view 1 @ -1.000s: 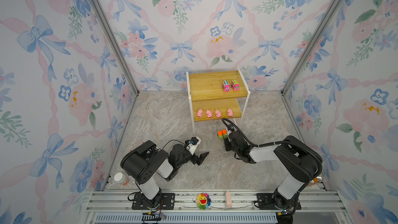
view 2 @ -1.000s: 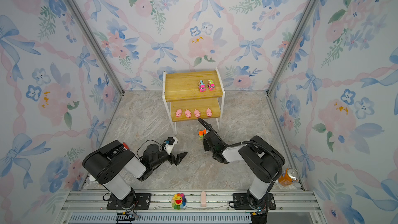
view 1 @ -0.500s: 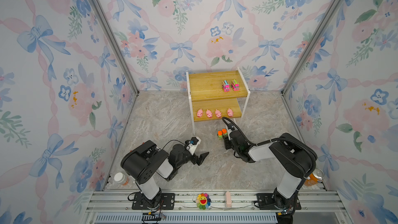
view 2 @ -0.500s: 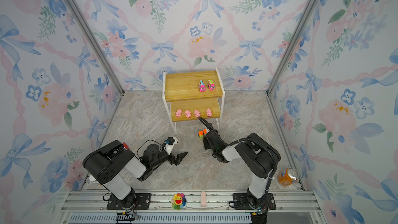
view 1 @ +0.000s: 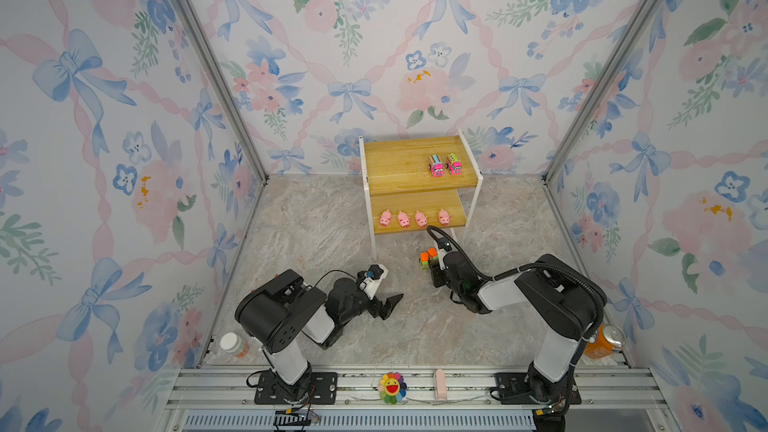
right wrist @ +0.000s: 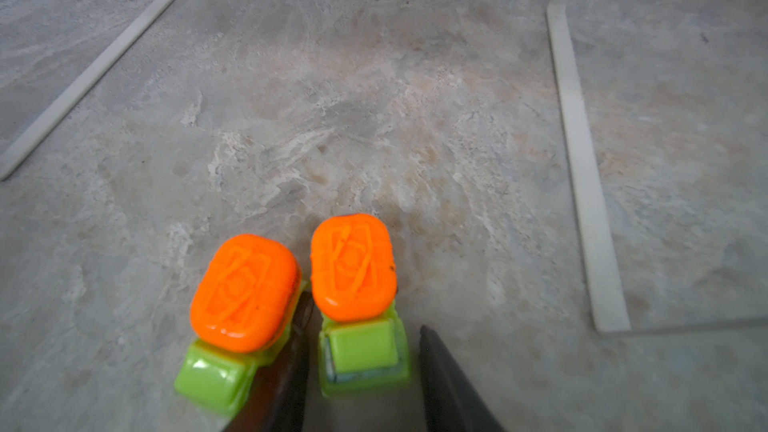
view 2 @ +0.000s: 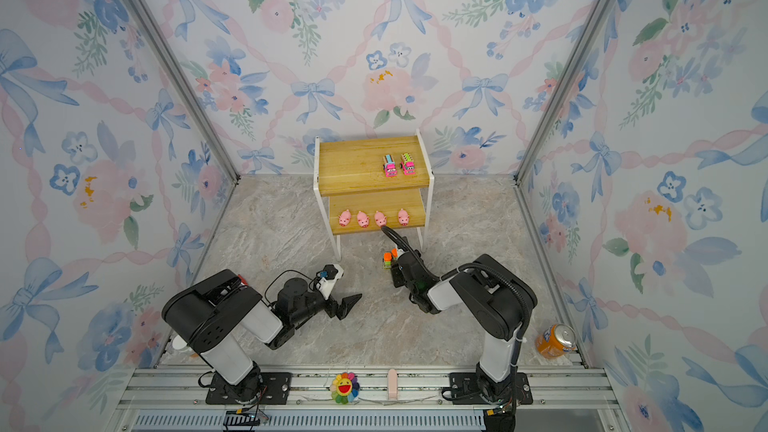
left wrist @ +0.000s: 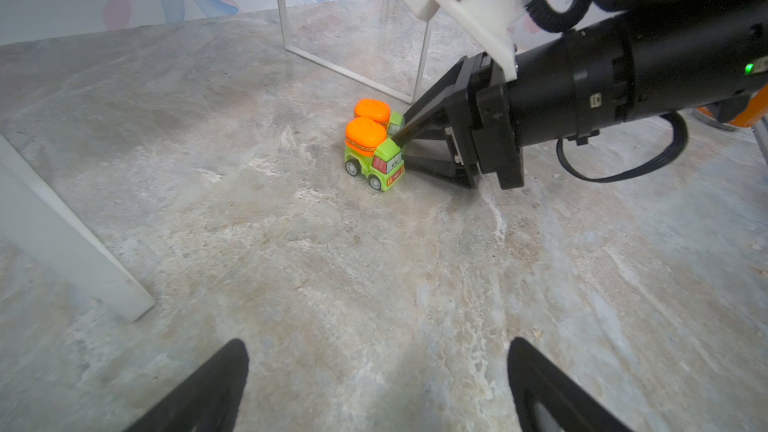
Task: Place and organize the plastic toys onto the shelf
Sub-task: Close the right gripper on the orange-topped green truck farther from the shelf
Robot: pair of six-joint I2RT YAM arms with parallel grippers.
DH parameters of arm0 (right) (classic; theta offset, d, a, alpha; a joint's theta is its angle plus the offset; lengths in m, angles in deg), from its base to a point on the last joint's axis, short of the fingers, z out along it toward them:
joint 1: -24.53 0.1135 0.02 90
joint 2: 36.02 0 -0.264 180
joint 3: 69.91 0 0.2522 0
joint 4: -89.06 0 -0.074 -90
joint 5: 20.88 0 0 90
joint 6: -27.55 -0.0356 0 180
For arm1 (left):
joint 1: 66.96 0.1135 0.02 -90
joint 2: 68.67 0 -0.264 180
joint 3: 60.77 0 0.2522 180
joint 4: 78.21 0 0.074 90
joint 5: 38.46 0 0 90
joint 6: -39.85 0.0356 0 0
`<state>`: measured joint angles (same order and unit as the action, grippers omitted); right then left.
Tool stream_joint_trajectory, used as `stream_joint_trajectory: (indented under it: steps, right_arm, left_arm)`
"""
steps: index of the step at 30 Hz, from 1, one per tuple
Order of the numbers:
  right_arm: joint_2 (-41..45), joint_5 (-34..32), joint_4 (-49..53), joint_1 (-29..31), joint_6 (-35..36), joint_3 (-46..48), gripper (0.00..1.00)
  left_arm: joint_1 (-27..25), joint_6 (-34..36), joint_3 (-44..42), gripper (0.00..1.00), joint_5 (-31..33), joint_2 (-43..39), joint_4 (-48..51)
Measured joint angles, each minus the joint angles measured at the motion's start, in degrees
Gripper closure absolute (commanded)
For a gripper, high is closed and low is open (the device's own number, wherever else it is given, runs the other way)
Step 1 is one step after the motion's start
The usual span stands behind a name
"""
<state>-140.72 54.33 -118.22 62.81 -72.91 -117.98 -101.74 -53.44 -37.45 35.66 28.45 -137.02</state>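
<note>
pincer of the right arm, part-open, straddles a green plastic truck with orange top, one finger wedged against its twin truck; both stand on the grey marbled desk before the yellowish two-tier wooden shelf. pincer of the left arm gapes, empty.

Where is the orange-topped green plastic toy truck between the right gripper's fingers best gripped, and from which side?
Likely grip the truck across its flat cab sides, below the domed orange top, from the cab end. The right gripper straddles it, one finger in the gap beside the second green truck.
</note>
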Motion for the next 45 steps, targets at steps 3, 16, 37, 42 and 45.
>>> stream_joint_trajectory:
  steps: [3, 16, 37, 42, 45]
  right_arm:
    - [-0.72, 0.00, -1.42, 0.00, 0.33, 0.00, 0.54]
    - [-2.58, -0.04, -5.22, 0.46, 1.88, 0.00, 0.75]
    - [15.91, -3.50, 14.34, 8.79, 0.50, 3.91, 0.85]
    - [20.41, -3.52, 20.35, 9.66, -0.22, 4.20, 0.85]
    - [23.63, -3.02, 25.20, 10.38, -0.44, 4.31, 0.85]
  left_arm:
    - [0.00, 0.00, 0.00, 0.02, 0.02, 0.02, 0.00]
    - [0.04, 0.00, 0.00, 0.02, 0.02, 0.02, 0.00]
    - [0.11, 0.00, -0.02, 0.02, 0.02, 0.02, 0.00]
    - [0.11, 0.00, -0.02, 0.03, 0.02, 0.02, 0.00]
    - [0.11, 0.00, -0.02, 0.03, 0.02, 0.02, 0.00]
